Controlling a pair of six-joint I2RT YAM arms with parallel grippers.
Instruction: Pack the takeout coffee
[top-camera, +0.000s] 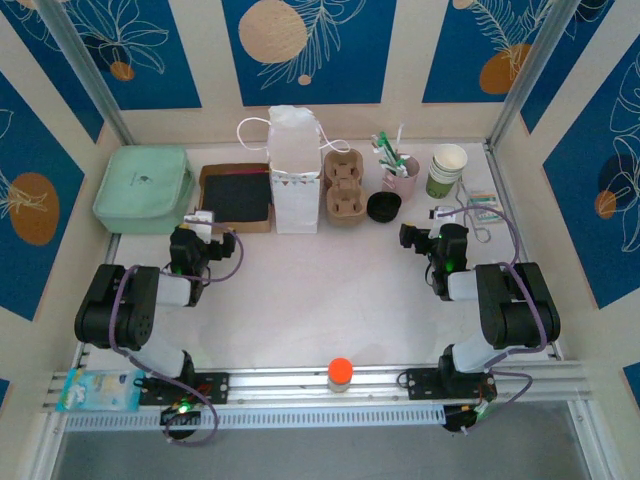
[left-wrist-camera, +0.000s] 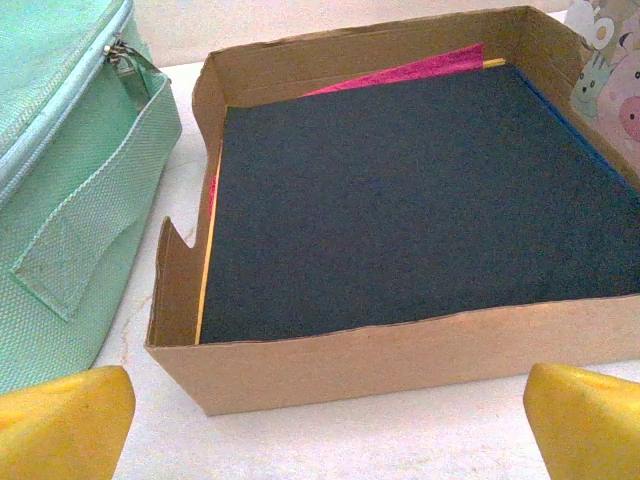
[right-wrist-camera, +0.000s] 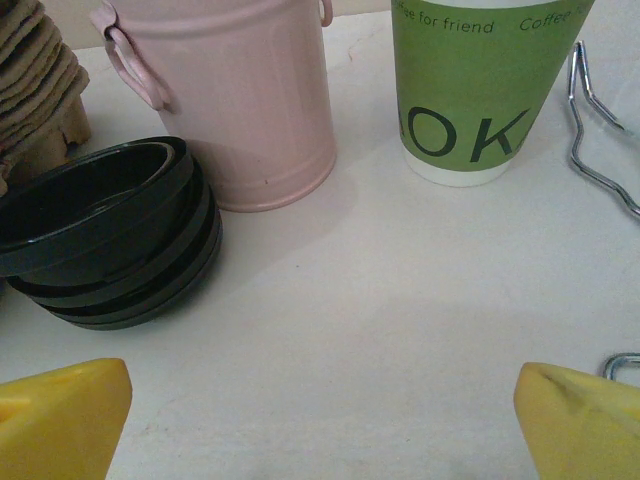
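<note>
Both spread apart: left claw (left-wrist-camera: 325, 425), right claw (right-wrist-camera: 320, 425); cardboard box (left-wrist-camera: 350, 355) holds dark sheets (left-wrist-camera: 400, 200); pink bucket (top-camera: 400, 183) holds packets (top-camera: 388, 152).

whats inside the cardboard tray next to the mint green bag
A dark navy sheet fills the cardboard tray, with a pink sheet poking out at the back and a thin yellow edge on the left. Anything beneath is covered.

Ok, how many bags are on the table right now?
2. A mint-green zipped fabric bag at the back left, and a white paper bag with handles standing at the back centre, right of the brown cardboard tray.
</note>
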